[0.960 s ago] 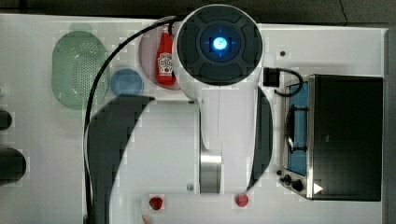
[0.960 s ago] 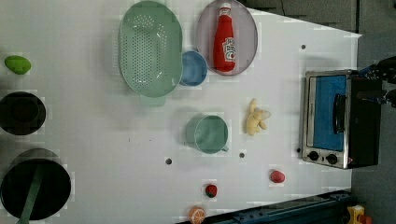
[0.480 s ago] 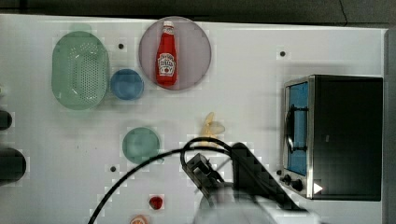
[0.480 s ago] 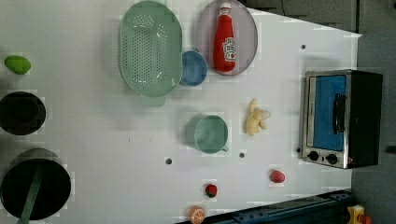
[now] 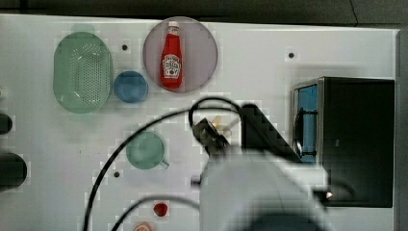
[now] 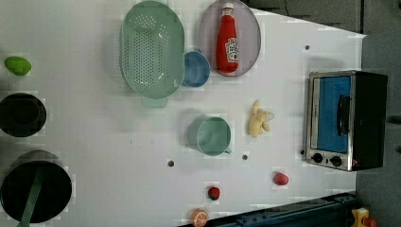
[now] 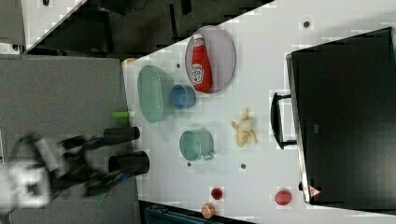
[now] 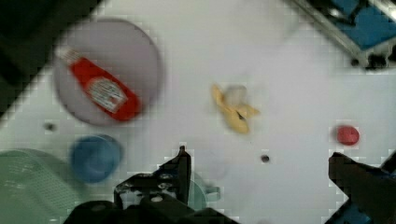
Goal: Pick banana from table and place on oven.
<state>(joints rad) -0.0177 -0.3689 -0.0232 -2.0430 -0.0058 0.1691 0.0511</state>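
The white table (image 6: 118,142) carries the full layout undisturbed: the banana (image 6: 259,124) lies flat on it between the green mug (image 6: 213,136) and the oven (image 6: 345,120), apart from both and untouched. Within the last second the arm has swung from over the ketchup plate (image 5: 180,54) to above the banana in the top view, and the gripper (image 8: 259,175), its fingers spread wide and empty in the wrist view, is well clear of the fruit. Judgement: the pick has not begun; descent and closure remain, with the oven's black top bare.
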